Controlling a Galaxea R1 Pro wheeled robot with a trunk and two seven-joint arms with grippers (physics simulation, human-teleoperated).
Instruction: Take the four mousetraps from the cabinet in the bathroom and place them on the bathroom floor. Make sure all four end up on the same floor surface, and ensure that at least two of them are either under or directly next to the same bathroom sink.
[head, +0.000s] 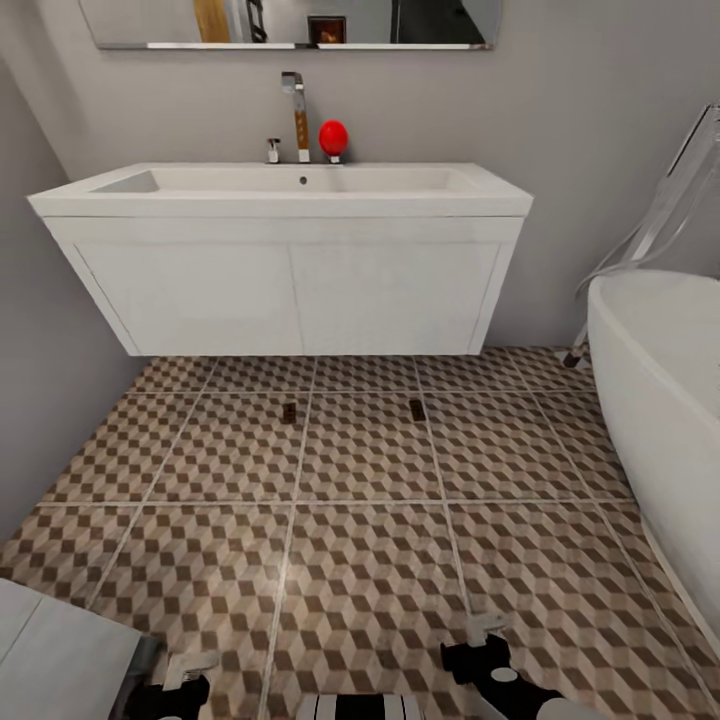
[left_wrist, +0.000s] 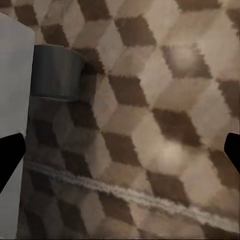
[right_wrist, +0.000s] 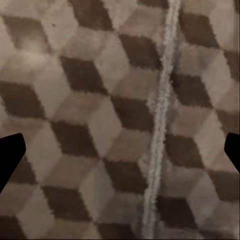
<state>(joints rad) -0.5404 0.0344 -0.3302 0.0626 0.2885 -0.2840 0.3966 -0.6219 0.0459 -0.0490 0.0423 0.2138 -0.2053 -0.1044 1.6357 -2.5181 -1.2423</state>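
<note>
Two mousetraps lie flat on the bathroom floor (head: 370, 560), small and dark from here: one (head: 289, 412) in front of the sink's middle, the other (head: 417, 409) to its right. Both rest just in front of the white wall-hung sink (head: 290, 180). The cabinet is in view. My left gripper (head: 185, 675) and right gripper (head: 482, 640) hang low at the picture's near edge, far from the traps. In the wrist views the left gripper (left_wrist: 120, 155) and the right gripper (right_wrist: 120, 155) stand open over bare patterned tile, with nothing between the black fingertips.
A white bathtub (head: 665, 400) fills the right side. A grey wall closes off the left. A pale grey block (head: 50, 650) sits at the near left beside my left arm, with a dark grey cylinder (left_wrist: 55, 72) next to it. A red ball-shaped item (head: 333, 137) stands by the tap.
</note>
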